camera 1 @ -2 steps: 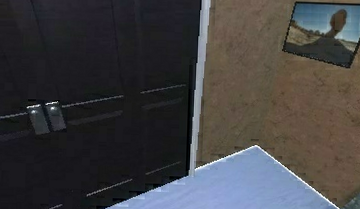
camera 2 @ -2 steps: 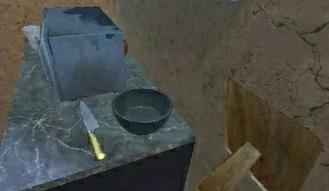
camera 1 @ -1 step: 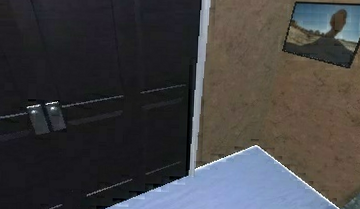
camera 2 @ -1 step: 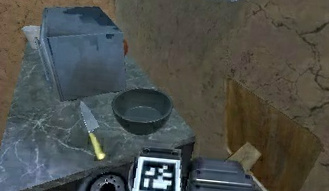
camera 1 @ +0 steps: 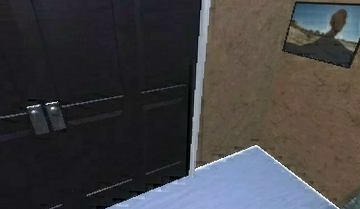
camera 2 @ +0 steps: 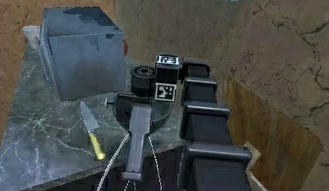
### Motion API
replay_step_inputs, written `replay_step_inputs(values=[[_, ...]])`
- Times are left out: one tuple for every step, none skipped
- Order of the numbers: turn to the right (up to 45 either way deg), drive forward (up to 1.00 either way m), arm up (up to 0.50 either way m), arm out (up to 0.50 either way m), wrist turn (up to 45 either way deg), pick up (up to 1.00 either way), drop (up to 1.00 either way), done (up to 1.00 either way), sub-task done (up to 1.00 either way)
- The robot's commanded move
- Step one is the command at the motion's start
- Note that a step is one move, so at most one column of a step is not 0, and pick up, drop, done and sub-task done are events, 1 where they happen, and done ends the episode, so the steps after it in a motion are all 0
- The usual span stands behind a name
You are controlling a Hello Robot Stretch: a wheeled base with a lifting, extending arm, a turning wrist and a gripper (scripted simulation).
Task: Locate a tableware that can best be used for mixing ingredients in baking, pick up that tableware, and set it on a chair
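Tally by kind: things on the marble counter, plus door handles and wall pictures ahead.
Grey metal box: 1
Yellow-handled knife: 1
Small white thing behind box: 1
Door handles: 2
Wall picture: 1
Total: 6

Dark segmented square arm (camera 2: 209, 138); two white black-marked squares (camera 2: 165, 79); end effector (camera 2: 137, 171) apparently dark grey.

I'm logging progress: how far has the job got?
Done: nothing visibly yet. Under way: the arm reaches over the marble counter, the hand near a yellow-handled knife and a grey box; I cannot tell whether it holds anything. Left: getting the mixing tableware and setting it on a chair.
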Motion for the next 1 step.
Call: replay_step_inputs(values=[[0.0,0.0,0.0,0.0,45.0,0.0,0.0,0.0,0.0]])
